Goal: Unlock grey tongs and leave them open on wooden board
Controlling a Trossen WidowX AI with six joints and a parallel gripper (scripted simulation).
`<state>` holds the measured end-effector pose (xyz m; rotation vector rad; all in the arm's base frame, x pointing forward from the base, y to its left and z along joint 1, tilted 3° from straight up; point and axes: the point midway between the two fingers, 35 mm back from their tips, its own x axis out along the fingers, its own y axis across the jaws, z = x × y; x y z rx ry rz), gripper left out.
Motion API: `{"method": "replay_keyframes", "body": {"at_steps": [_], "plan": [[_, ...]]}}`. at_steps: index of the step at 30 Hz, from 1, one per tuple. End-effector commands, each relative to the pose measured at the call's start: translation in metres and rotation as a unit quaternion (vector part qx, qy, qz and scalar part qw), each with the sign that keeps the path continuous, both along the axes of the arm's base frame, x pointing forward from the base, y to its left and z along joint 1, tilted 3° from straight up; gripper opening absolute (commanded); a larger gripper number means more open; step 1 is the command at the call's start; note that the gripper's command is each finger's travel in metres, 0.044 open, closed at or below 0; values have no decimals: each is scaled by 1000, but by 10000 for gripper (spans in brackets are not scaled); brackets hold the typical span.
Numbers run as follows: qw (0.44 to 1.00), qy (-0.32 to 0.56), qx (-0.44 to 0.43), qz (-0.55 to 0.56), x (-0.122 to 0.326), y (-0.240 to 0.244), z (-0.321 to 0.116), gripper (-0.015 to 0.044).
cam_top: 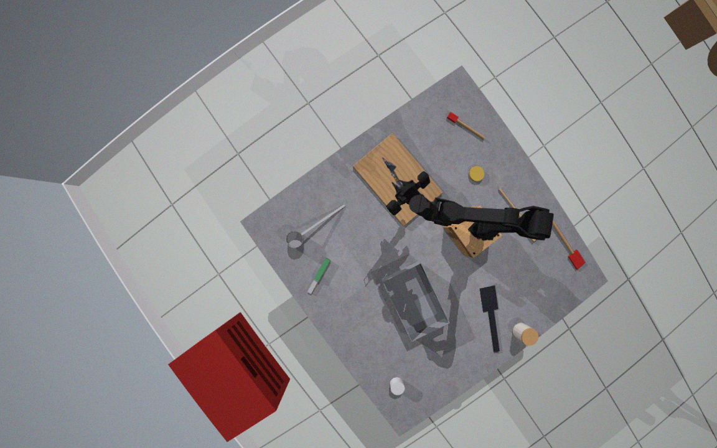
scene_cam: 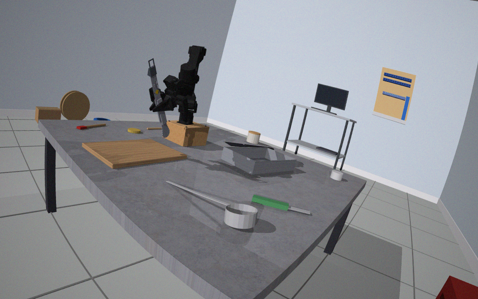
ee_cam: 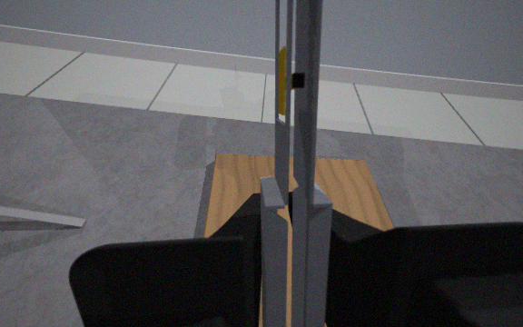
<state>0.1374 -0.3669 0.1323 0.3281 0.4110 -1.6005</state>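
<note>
The grey tongs are in the air, nearly upright with a slight tilt. The wire loop and hinge end are up and the scalloped tips are down. Their two arms are close together, with a narrow gap in the wrist view. My gripper is shut on the tongs' arms at mid-length. In the top view it is over the wooden board. The tips hang above table height. The roasting tin stands apart, without the tongs on it. The lock state is unclear.
A ladle and a green-handled tool lie beyond the board. A yellow disc and a small red-headed tool lie on its other side. A black spatula lies beside the tin.
</note>
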Motion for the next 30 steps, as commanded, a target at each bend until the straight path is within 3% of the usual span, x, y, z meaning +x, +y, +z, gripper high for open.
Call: {"method": "replay_keyframes", "body": {"at_steps": [1, 30], "plan": [[1000, -4, 18, 2, 2, -8, 2, -150], [969, -8, 245, 7, 2, -31, -26, -150]]}}
